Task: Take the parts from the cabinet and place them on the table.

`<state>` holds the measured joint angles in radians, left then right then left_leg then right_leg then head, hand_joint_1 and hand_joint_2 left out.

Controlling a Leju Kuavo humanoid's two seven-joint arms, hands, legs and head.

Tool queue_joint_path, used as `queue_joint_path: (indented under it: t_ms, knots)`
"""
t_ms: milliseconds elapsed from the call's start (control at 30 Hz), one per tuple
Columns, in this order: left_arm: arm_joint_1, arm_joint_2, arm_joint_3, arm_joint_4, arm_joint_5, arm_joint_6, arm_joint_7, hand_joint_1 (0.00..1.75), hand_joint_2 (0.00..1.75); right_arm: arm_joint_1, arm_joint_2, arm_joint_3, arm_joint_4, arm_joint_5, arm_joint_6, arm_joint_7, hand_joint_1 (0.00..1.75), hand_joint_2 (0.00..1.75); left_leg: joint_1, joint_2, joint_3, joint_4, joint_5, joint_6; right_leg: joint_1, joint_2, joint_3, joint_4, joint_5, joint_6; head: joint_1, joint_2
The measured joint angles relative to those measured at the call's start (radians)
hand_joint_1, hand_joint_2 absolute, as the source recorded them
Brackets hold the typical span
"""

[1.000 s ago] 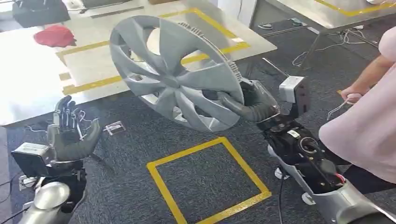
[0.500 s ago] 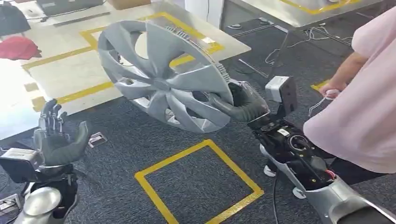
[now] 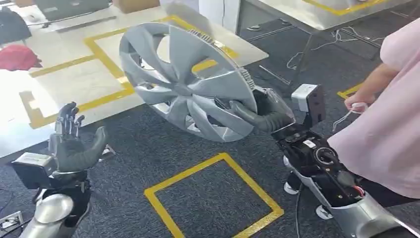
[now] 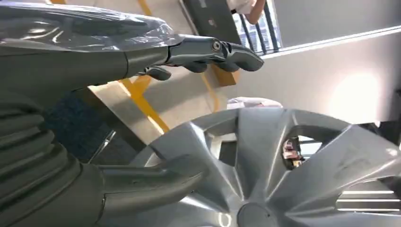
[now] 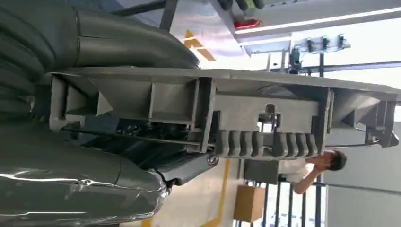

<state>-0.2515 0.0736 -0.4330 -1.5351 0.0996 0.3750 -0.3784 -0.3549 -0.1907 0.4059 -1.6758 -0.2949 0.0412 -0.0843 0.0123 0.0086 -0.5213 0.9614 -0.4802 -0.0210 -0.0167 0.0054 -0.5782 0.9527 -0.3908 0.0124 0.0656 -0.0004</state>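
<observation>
A large silver wheel cover [image 3: 187, 82] hangs tilted in the air above the dark carpet, just short of the table [image 3: 64, 84] marked with yellow tape. My right hand [image 3: 262, 114] grips its rim at the near right side, thumb over the front face. The right wrist view shows that rim [image 5: 227, 113] edge-on between thumb and fingers. My left hand [image 3: 74, 144] is raised at the lower left, fingers apart and holding nothing, well clear of the cover. In the left wrist view the left hand's fingers [image 4: 213, 49] stretch out above the cover's spokes [image 4: 283, 161].
A person in a pink top [image 3: 386, 119] stands close at the right, one hand holding a cable. A yellow tape square [image 3: 213, 198] marks the carpet below the cover. A red cloth [image 3: 20, 57] lies on the table's far left. Another table [image 3: 317, 15] stands behind.
The whole view has shifted as the camera moved. The wheel cover stays in my right hand's grip; my left hand stays raised and spread.
</observation>
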Motion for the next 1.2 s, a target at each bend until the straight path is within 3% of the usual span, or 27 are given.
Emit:
queue_joint_path:
  t_ms: [33, 100, 133, 167, 200, 233, 300, 333, 400, 433, 500, 533, 600, 633, 667, 700, 733, 800, 833, 867, 900, 967, 1033, 1133, 1167, 1200]
  knots:
    - [-0.002, 0.000, 0.000, 0.000, 0.000, 0.000, 0.000, 0.00, 1.75, -0.001, 0.000, -0.002, 0.000, 0.000, -0.001, 0.000, 1.75, 1.75, 0.000, -0.001, -0.029, 0.057, -0.023, -0.001, 0.000, 0.000, 0.004, -0.002, -0.004, -0.009, -0.008, 0.000]
    - [0.001, 0.000, 0.000, 0.000, 0.000, 0.000, 0.000, 0.00, 1.75, -0.001, 0.000, -0.002, 0.000, 0.000, 0.000, -0.002, 1.75, 1.75, 0.000, -0.003, -0.134, 0.232, -0.083, -0.004, 0.002, 0.003, 0.006, -0.002, -0.009, -0.017, -0.020, 0.000]
    - [0.004, 0.000, 0.000, 0.000, 0.000, 0.000, 0.000, 0.00, 1.75, -0.001, 0.000, -0.002, 0.000, 0.000, 0.000, -0.002, 1.75, 1.75, 0.000, -0.003, -0.188, 0.309, -0.101, -0.004, 0.004, 0.005, 0.008, -0.002, -0.013, -0.021, -0.026, 0.000]
    - [0.005, 0.000, 0.000, 0.000, 0.000, 0.000, 0.000, 0.00, 1.75, 0.001, 0.000, -0.002, 0.000, 0.000, 0.000, -0.002, 1.75, 1.75, 0.000, -0.003, -0.223, 0.341, -0.090, -0.003, 0.006, 0.008, 0.013, -0.002, -0.017, -0.022, -0.029, 0.000]
    - [0.006, 0.000, 0.000, 0.001, 0.000, 0.000, 0.000, 0.00, 1.75, 0.004, 0.000, -0.002, 0.000, 0.000, 0.000, 0.000, 1.75, 1.75, 0.000, -0.003, -0.226, 0.314, -0.051, 0.001, 0.008, 0.010, 0.020, -0.002, -0.022, -0.022, -0.032, 0.000]
    - [0.005, 0.000, 0.000, 0.001, 0.000, 0.000, 0.000, 0.00, 1.75, 0.005, 0.000, -0.002, 0.000, 0.000, 0.000, 0.001, 1.75, 1.75, -0.002, -0.003, -0.206, 0.247, 0.004, 0.007, 0.010, 0.013, 0.028, -0.002, -0.028, -0.022, -0.035, 0.000]
    - [0.004, 0.001, 0.000, 0.001, 0.000, -0.002, 0.000, 0.00, 1.75, 0.004, 0.000, -0.002, 0.000, 0.002, 0.000, 0.000, 1.75, 1.75, -0.008, -0.007, -0.134, 0.055, 0.119, 0.026, 0.014, 0.017, 0.047, -0.002, -0.040, -0.020, -0.042, 0.000]
    - [0.002, 0.001, 0.000, 0.001, 0.000, -0.005, -0.001, 0.00, 1.75, 0.003, 0.000, -0.002, 0.000, 0.008, 0.000, -0.002, 1.75, 1.75, -0.014, -0.011, -0.113, 0.019, 0.117, 0.035, 0.019, 0.018, 0.047, -0.001, -0.047, -0.015, -0.042, 0.000]
    - [-0.003, 0.000, 0.000, 0.001, 0.001, -0.012, -0.005, 0.00, 1.75, 0.000, 0.000, -0.003, 0.000, 0.013, -0.002, -0.002, 1.75, 1.75, -0.015, -0.010, -0.108, -0.002, 0.104, 0.030, 0.017, 0.021, 0.043, -0.001, -0.052, -0.006, -0.042, 0.000]
    - [-0.005, 0.000, 0.000, 0.001, 0.001, -0.014, -0.007, 0.00, 1.75, 0.002, 0.000, -0.003, -0.001, 0.015, -0.002, -0.002, 1.75, 1.75, -0.016, -0.011, -0.107, -0.002, 0.099, 0.034, 0.014, 0.021, 0.046, -0.005, -0.056, 0.000, -0.044, 0.000]
    - [-0.007, -0.001, 0.000, 0.001, 0.001, -0.018, -0.008, 0.00, 1.75, 0.004, 0.000, -0.006, -0.002, 0.015, -0.002, -0.001, 1.75, 1.75, -0.002, -0.009, -0.090, -0.018, 0.099, 0.036, 0.013, 0.016, 0.041, 0.003, -0.068, 0.011, -0.042, 0.000]
    - [-0.009, -0.002, 0.000, 0.001, 0.001, -0.018, -0.009, 0.00, 1.75, 0.004, 0.000, -0.007, -0.003, 0.015, -0.001, -0.001, 1.75, 1.75, -0.002, -0.009, -0.080, -0.020, 0.095, 0.043, 0.015, 0.009, 0.029, 0.042, -0.086, 0.018, -0.037, 0.000]
    - [-0.011, -0.005, 0.000, 0.001, -0.001, -0.018, -0.010, 0.00, 1.75, 0.004, 0.000, -0.010, -0.003, 0.015, 0.003, -0.001, 1.75, 1.75, -0.002, -0.008, -0.070, -0.020, 0.084, 0.050, 0.008, 0.006, -0.059, 0.214, -0.153, 0.030, -0.021, 0.000]
    - [-0.010, -0.005, 0.000, 0.002, -0.001, -0.017, -0.010, 0.00, 1.75, 0.005, 0.000, -0.011, -0.003, 0.015, 0.006, -0.001, 1.75, 1.75, -0.002, -0.008, -0.065, -0.020, 0.079, 0.049, 0.005, 0.006, -0.106, 0.293, -0.176, 0.035, -0.019, 0.000]
    - [-0.009, -0.005, 0.000, 0.002, -0.001, -0.016, -0.010, 0.00, 1.75, 0.005, 0.000, -0.010, -0.003, 0.015, 0.008, -0.001, 1.75, 1.75, -0.001, -0.008, -0.058, -0.019, 0.073, 0.049, 0.002, 0.004, -0.138, 0.337, -0.177, 0.039, -0.018, 0.000]
    - [-0.007, -0.005, 0.000, 0.003, -0.001, -0.014, -0.010, 0.00, 1.75, 0.005, 0.000, -0.010, -0.001, 0.015, 0.009, -0.001, 1.75, 1.75, 0.000, -0.008, -0.048, -0.019, 0.065, 0.047, -0.002, 0.003, -0.145, 0.329, -0.149, 0.043, -0.014, 0.000]
    - [-0.004, -0.005, 0.000, 0.003, -0.002, -0.013, -0.010, 0.00, 1.75, 0.004, 0.000, -0.010, 0.002, 0.013, 0.010, -0.001, 1.75, 1.75, 0.002, -0.010, -0.036, -0.018, 0.056, 0.044, -0.006, 0.001, -0.128, 0.273, -0.097, 0.046, -0.011, 0.000]
    - [-0.003, -0.005, 0.000, 0.003, -0.003, -0.010, -0.010, 0.00, 1.75, -0.002, 0.000, -0.010, 0.004, 0.013, 0.012, -0.002, 1.75, 1.75, 0.007, -0.013, -0.010, -0.013, 0.034, 0.033, -0.011, -0.004, -0.057, 0.080, 0.032, 0.048, -0.002, 0.000]
    - [-0.001, -0.004, 0.002, 0.004, -0.005, -0.010, -0.011, 0.00, 1.75, -0.007, 0.000, -0.009, 0.010, 0.011, 0.013, -0.006, 1.75, 1.75, 0.005, -0.013, -0.005, -0.015, 0.028, 0.026, -0.008, -0.007, -0.042, 0.054, 0.020, 0.048, 0.002, 0.000]
    - [-0.001, -0.004, 0.002, 0.004, -0.007, -0.009, -0.011, 0.00, 1.75, -0.012, 0.000, -0.007, 0.012, 0.010, 0.015, -0.012, 1.75, 1.75, 0.001, -0.014, -0.011, -0.009, 0.027, 0.022, -0.001, -0.006, -0.022, 0.034, 0.021, 0.039, 0.003, 0.000]
    - [0.001, -0.004, 0.003, 0.003, -0.010, -0.009, -0.014, 0.00, 1.75, -0.017, 0.000, -0.005, 0.013, 0.010, 0.017, -0.016, 1.75, 1.75, 0.000, -0.014, -0.018, -0.008, 0.027, 0.018, -0.001, -0.006, -0.017, 0.020, 0.000, 0.028, 0.004, 0.000]
    - [0.004, -0.004, 0.004, 0.003, -0.012, -0.008, -0.014, 0.00, 1.75, -0.019, 0.001, -0.002, 0.018, 0.010, 0.018, -0.019, 1.75, 1.75, -0.002, -0.011, -0.020, -0.009, 0.024, 0.012, -0.001, -0.002, -0.019, 0.016, -0.013, 0.016, -0.003, 0.000]
    - [0.004, -0.004, 0.008, 0.003, -0.013, -0.008, -0.017, 0.00, 1.75, -0.021, 0.001, -0.002, 0.022, 0.010, 0.019, -0.019, 1.75, 1.75, 0.003, -0.011, -0.028, 0.026, 0.002, 0.000, -0.006, -0.001, 0.000, 0.005, -0.019, 0.002, -0.010, 0.000]
    - [0.011, -0.003, 0.010, 0.003, -0.013, -0.007, -0.018, 0.00, 1.75, -0.025, 0.002, 0.001, 0.031, 0.008, 0.020, -0.029, 1.75, 1.75, 0.004, -0.012, -0.175, 0.271, -0.085, -0.009, -0.002, -0.001, 0.009, 0.005, -0.031, -0.015, -0.031, 0.000]
    - [0.015, -0.003, 0.010, 0.004, -0.013, -0.006, -0.018, 0.00, 1.75, -0.025, 0.002, 0.002, 0.035, 0.009, 0.021, -0.030, 1.75, 1.75, 0.004, -0.012, -0.220, 0.332, -0.090, -0.010, 0.000, 0.000, 0.014, 0.005, -0.036, -0.018, -0.034, 0.000]
    - [0.018, -0.003, 0.010, 0.004, -0.013, -0.006, -0.019, 0.00, 1.75, -0.024, 0.002, 0.004, 0.039, 0.009, 0.021, -0.030, 1.75, 1.75, 0.004, -0.012, -0.240, 0.338, -0.067, -0.007, 0.002, 0.002, 0.023, 0.005, -0.042, -0.019, -0.036, 0.000]
